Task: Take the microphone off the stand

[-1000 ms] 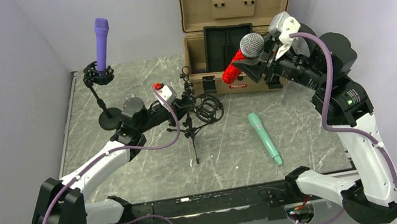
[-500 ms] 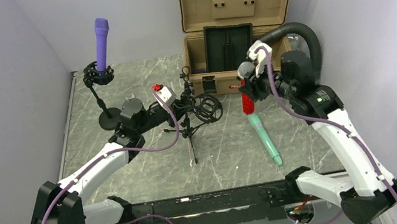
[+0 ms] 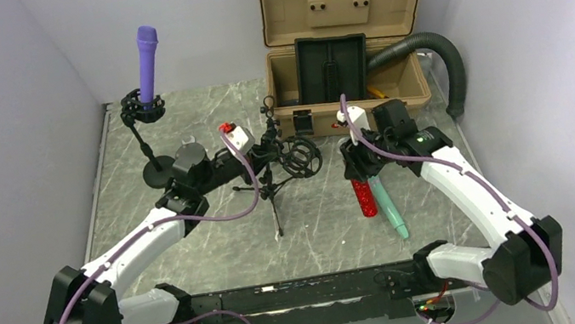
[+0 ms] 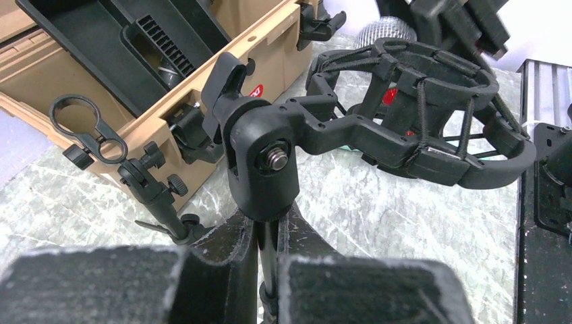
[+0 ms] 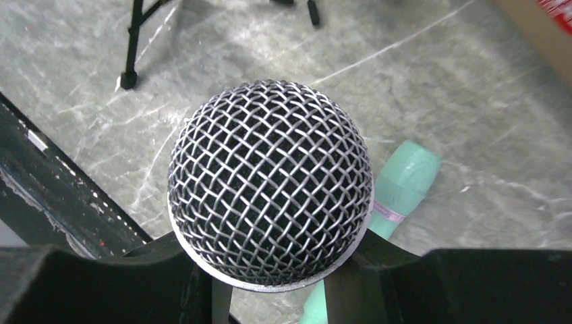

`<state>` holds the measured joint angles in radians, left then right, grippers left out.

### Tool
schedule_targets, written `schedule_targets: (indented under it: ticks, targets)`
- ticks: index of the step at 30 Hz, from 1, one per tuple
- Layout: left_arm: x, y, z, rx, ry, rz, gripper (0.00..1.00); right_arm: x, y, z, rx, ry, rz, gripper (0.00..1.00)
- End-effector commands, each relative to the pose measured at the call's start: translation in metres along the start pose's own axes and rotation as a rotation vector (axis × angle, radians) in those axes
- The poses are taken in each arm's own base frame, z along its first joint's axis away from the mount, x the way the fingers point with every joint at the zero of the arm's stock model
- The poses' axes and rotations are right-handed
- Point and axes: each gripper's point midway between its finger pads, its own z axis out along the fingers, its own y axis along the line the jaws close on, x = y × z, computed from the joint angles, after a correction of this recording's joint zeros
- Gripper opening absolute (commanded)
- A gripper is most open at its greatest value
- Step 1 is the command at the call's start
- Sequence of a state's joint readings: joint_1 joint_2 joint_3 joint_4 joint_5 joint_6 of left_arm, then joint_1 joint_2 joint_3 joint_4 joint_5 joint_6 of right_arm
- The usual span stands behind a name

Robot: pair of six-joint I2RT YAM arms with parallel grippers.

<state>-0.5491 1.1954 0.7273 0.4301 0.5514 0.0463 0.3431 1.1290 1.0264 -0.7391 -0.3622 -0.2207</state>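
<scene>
Grey marble tabletop lies close beneath the red microphone, clamped in the right gripper beside a teal microphone, clear of the stand whose post the left gripper pinches. Lower it flat, then release gently.

**Left arm** and **right arm**: white shells between black joint housings, each trailed by a purple cable. Both mount on a black base rail. **Wrist module**: white with a red cap. **Fingers**: black and blocky, with coarse, frosted-looking pads.
</scene>
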Motion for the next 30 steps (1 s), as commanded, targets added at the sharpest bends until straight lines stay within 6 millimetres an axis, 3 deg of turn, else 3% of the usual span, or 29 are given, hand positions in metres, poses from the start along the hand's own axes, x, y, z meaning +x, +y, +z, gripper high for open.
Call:
schedule_targets:
  ticks: [1, 11, 30]
  targets:
    - [0.003, 0.008, -0.007, -0.027, 0.017, 0.108, 0.0, 0.001, 0.001, 0.015, -0.047, 0.0, 0.023, 0.0]
    - [0.005, 0.006, -0.009, -0.024, 0.018, 0.115, 0.0, 0.026, -0.003, 0.044, -0.083, 0.122, 0.075, 0.0]
    - [0.011, 0.006, -0.005, -0.019, 0.021, 0.102, 0.0, 0.055, -0.004, 0.069, -0.127, 0.282, 0.154, 0.0]
